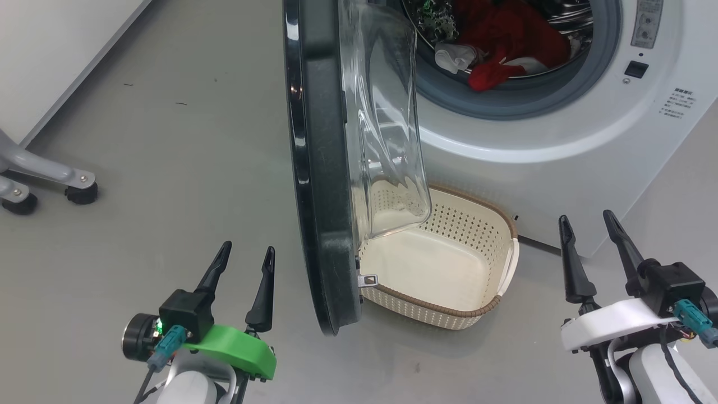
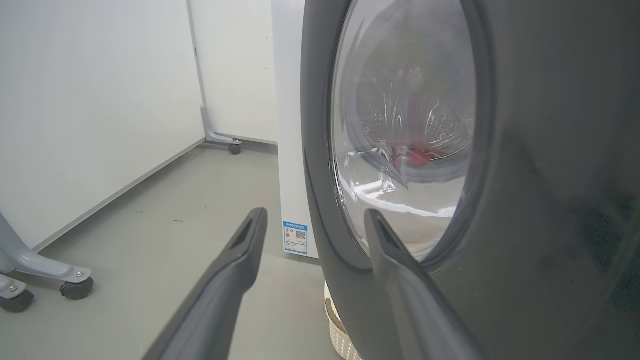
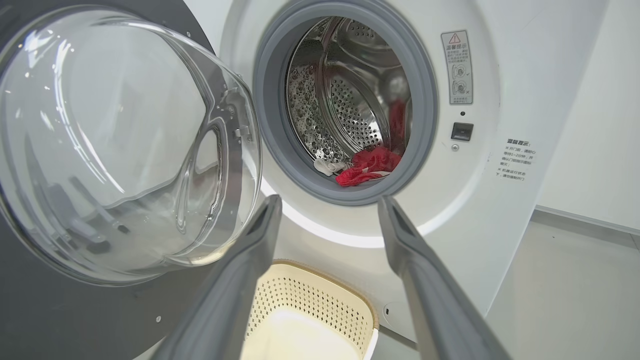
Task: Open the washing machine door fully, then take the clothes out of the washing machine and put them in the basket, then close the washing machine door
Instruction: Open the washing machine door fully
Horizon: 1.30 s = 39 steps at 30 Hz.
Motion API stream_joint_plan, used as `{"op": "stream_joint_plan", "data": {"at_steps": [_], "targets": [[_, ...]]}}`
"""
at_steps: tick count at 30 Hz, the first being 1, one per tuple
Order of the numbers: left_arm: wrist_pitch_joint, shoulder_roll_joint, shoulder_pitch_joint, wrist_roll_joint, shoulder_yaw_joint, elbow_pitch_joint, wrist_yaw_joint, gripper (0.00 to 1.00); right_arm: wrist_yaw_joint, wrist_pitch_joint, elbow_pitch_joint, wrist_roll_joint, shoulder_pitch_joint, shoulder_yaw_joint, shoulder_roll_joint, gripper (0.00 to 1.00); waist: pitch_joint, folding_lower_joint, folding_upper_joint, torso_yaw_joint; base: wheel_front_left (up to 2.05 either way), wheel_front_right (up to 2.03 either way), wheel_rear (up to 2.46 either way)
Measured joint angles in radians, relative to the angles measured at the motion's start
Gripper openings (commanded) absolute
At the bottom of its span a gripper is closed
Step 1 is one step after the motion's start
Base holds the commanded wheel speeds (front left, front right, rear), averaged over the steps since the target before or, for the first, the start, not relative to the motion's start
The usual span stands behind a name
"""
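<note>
The washing machine (image 1: 561, 129) stands at the upper right with its door (image 1: 320, 185) swung out, edge-on toward me, the glass bowl (image 1: 387, 123) bulging right. Red clothes (image 1: 510, 39) and a small white cloth (image 1: 454, 56) lie in the drum. The cream basket (image 1: 449, 303) sits on the floor below the opening, nothing in it. My left gripper (image 1: 244, 264) is open, left of the door's outer face (image 2: 550, 175). My right gripper (image 1: 589, 230) is open at the lower right, pointing toward the drum and clothes (image 3: 370, 165) with the basket (image 3: 310, 310) below.
A grey wheeled frame leg (image 1: 45, 179) stands at the far left by the white wall (image 1: 50, 56). Grey floor (image 1: 168, 168) spreads left of the door. A second caster (image 2: 234, 147) shows at the back by the wall panel.
</note>
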Motion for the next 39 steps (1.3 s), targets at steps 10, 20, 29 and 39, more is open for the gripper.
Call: {"op": "stream_joint_plan", "data": {"at_steps": [10, 20, 29, 39], "targets": [[0.0, 0.0, 0.0, -0.002, -0.001, 0.008, 0.0, 1.0, 0.0, 0.0, 0.001, -0.045, 0.024, -0.011, 0.04, 1.0, -0.002, 0.0, 0.0, 0.003, 0.0, 0.0, 0.0], [0.0, 0.0, 0.0, -0.004, -0.002, 0.011, 0.0, 1.0, 0.005, 0.0, 0.001, -0.078, 0.037, -0.031, 0.077, 1.0, -0.004, 0.0, 0.0, 0.005, 0.0, 0.0, 0.0], [0.0, 0.0, 0.0, -0.004, -0.005, 0.012, 0.0, 1.0, 0.021, 0.0, 0.001, -0.096, 0.04, -0.053, 0.095, 1.0, -0.003, 0.0, 0.0, 0.008, 0.0, 0.0, 0.0], [0.0, 0.0, 0.001, -0.004, -0.007, 0.014, 0.001, 0.23, 0.043, 0.0, 0.003, -0.111, 0.044, -0.068, 0.108, 1.0, -0.002, 0.0, 0.0, 0.01, 0.0, 0.0, 0.0]]}}
